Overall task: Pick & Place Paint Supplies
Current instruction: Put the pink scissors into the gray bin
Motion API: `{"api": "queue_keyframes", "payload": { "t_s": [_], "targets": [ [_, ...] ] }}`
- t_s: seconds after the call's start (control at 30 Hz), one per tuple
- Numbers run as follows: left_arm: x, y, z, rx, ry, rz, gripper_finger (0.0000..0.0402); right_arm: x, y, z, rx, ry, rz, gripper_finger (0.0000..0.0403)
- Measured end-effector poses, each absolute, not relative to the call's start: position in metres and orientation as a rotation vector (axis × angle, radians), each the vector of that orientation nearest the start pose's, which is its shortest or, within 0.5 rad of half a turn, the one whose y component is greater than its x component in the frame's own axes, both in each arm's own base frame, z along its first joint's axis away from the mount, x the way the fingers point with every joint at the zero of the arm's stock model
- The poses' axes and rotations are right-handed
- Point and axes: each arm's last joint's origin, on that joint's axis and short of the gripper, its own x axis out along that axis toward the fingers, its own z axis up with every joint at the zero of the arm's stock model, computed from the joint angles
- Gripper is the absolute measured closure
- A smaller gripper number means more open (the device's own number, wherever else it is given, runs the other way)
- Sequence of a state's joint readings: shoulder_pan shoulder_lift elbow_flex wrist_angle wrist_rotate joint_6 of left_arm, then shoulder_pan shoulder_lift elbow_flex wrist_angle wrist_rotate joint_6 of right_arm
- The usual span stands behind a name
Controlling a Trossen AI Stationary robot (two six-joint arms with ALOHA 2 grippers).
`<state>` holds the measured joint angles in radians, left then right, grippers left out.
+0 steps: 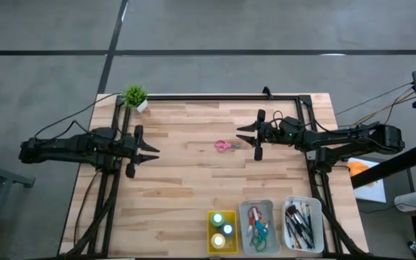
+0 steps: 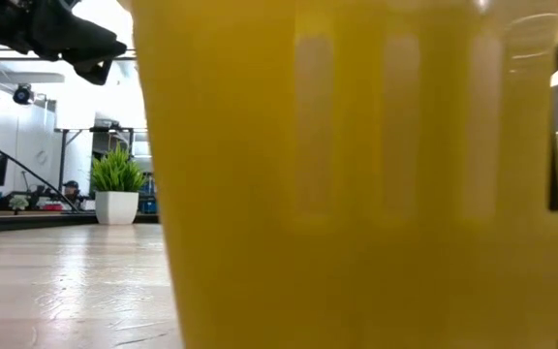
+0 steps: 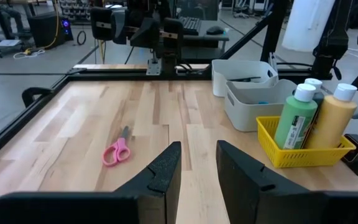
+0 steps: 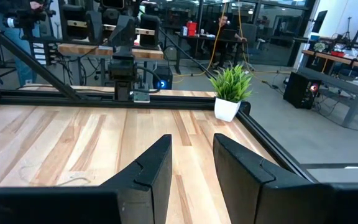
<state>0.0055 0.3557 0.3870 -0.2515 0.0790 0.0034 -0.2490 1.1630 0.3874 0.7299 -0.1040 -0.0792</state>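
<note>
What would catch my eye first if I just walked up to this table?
Probably the pink scissors, lying alone in the middle of the wooden table, just in front of the right gripper, whose fingers are apart and empty. Next, the three trays along the near edge: a yellow tray of paint bottles, a grey tray and a white tray of brushes. The left gripper waits empty at the left side.

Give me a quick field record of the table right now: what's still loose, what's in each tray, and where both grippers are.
loose item: pink scissors, flat on the table near its middle
yellow tray: paint bottles
grey tray: scissors
white tray: brushes
left gripper: open, empty, above the table's left side
right gripper: open, empty, beside the pink scissors, not touching
potted plant: far left corner
</note>
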Motion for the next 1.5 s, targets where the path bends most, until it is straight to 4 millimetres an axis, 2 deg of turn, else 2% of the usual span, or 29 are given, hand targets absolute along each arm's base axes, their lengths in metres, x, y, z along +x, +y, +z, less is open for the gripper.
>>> {"api": "queue_keyframes", "payload": {
  "t_s": [0.43,1.5],
  "targets": [
    [0.1084,-0.0016,0.2364,-0.015,0.280,-0.072,0.0297,0.2224,-0.0534,0.2127,-0.071,0.051,-0.143,0.0289],
    [0.1082,-0.0017,0.2355,-0.012,0.289,-0.073,0.0297,0.2224,-0.0534,0.2127,-0.071,0.051,-0.143,0.0289]
  ]
}}
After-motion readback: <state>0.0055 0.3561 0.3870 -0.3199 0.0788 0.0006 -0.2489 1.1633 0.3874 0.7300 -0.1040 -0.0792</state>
